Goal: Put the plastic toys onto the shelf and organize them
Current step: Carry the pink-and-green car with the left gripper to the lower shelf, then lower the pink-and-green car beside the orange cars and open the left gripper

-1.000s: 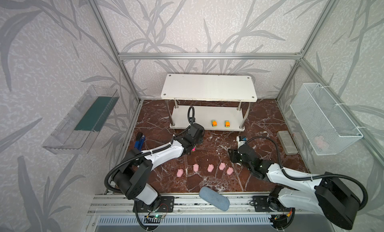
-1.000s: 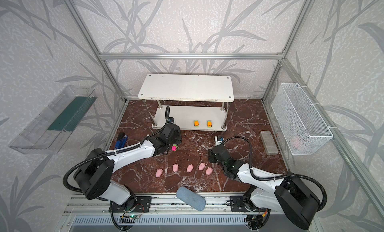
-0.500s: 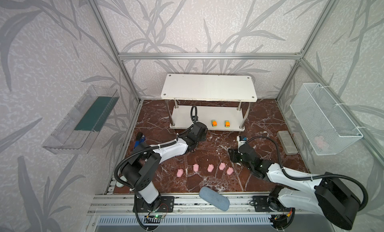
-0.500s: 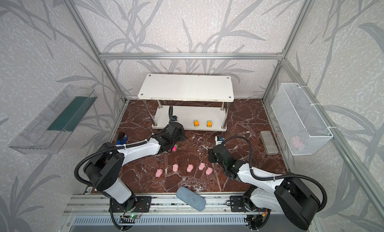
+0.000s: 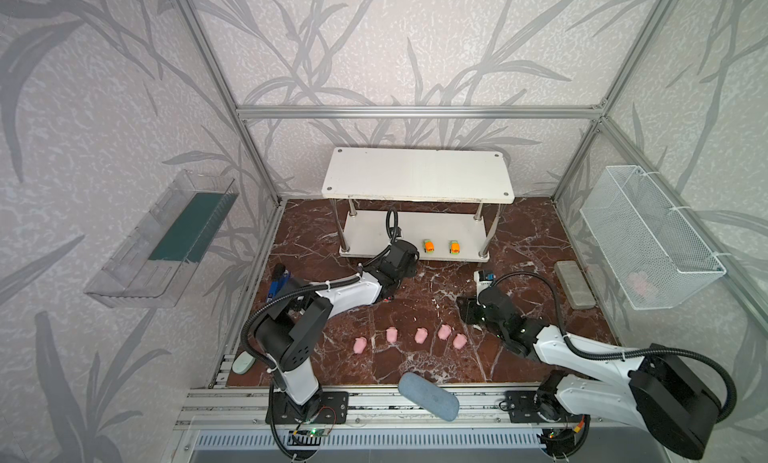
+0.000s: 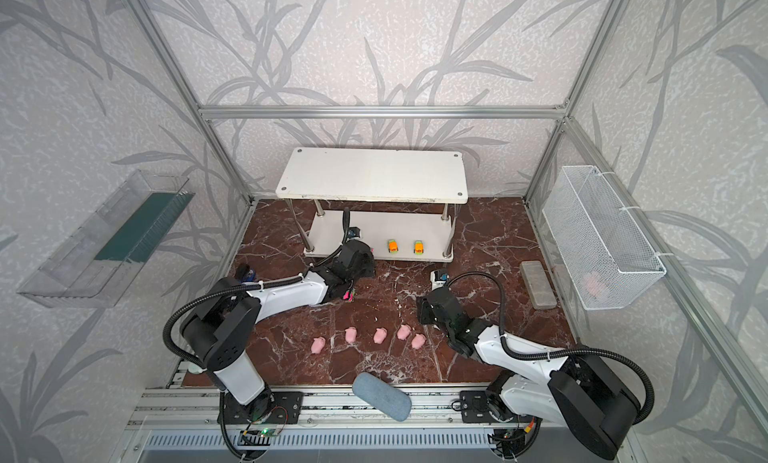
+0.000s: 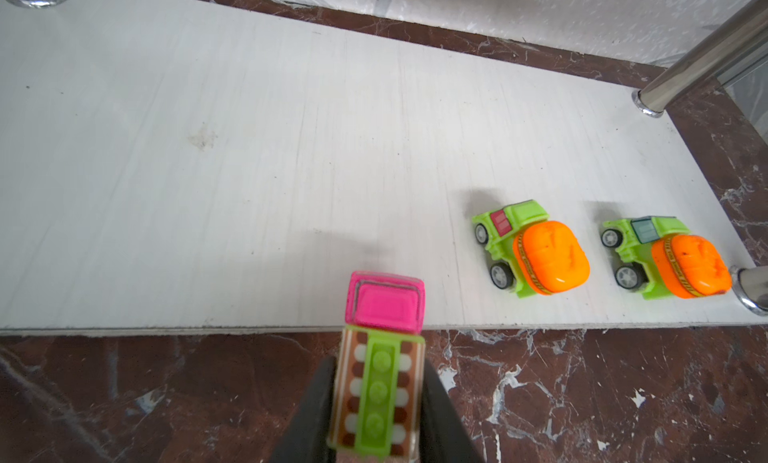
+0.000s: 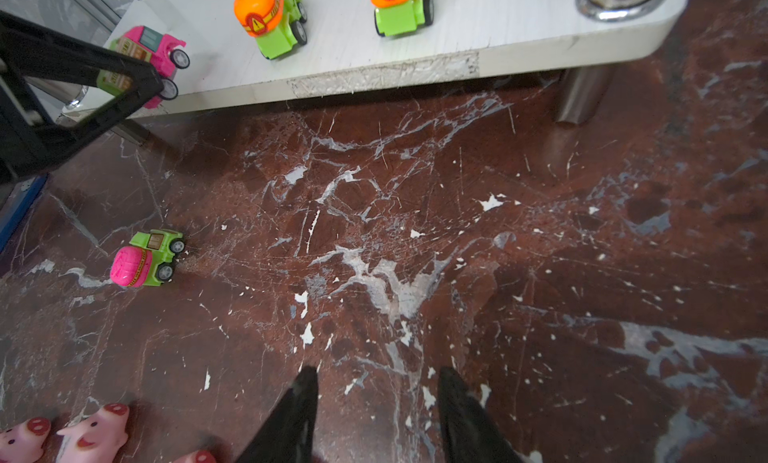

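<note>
A pink-and-green plastic toy car is being clamped by the left tool, its long axis and pink end pointing into the white two-tier shelf; right tool spread, empty.

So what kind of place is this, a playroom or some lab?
Probably a robot test cell, not a home: an aluminium frame boxes in wallpapered walls, and a left arm and right arm are mounted on a front rail.

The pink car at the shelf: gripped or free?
Gripped: the left gripper clamps both sides of the pink car, its nose over the shelf's lower board.
</note>
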Available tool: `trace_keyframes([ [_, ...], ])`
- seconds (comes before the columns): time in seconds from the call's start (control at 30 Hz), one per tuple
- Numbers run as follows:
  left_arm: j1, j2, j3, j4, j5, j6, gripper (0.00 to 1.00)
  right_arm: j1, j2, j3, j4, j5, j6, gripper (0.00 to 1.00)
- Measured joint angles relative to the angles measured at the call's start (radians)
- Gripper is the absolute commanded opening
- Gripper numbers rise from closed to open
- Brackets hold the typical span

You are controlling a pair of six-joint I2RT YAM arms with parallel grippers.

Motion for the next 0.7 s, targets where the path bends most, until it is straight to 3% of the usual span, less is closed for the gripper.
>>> trace_keyframes([
  [0.7, 0.000, 0.080, 0.060, 0.018, -0.021, 0.058, 0.27, -0.011, 0.006, -0.019, 0.014, -0.014, 0.000, 0.48],
])
